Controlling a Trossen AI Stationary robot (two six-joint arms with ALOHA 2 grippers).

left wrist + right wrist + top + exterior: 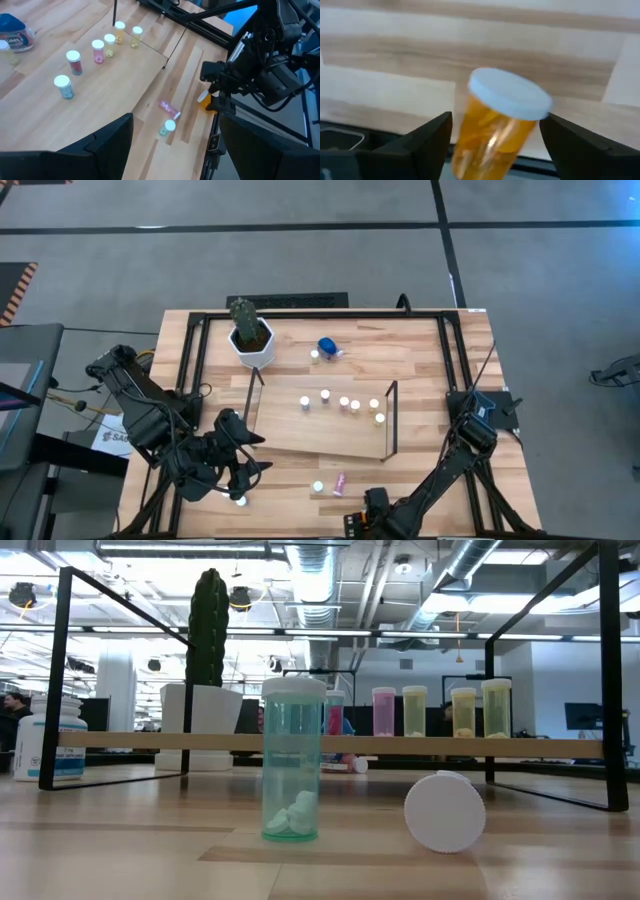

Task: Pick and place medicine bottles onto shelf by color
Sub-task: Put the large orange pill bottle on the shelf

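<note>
Since the orange bottle (497, 127) stands tilted between the right gripper's (495, 150) wide-spread fingers at the desk's (470, 380) near edge, closing should wait until it sits centred; the left gripper (175, 150) hovers part-open, holding nothing, beside the shelf (300, 435).

The blue-capped bottle (14, 34) bears a label reading roughly "UMS"; nothing else is legible.

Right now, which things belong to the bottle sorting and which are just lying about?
Job: shelf; bottles on it; green bottle; pink bottle; orange bottle; blue-capped bottle.
Lying about: cactus pot.
</note>
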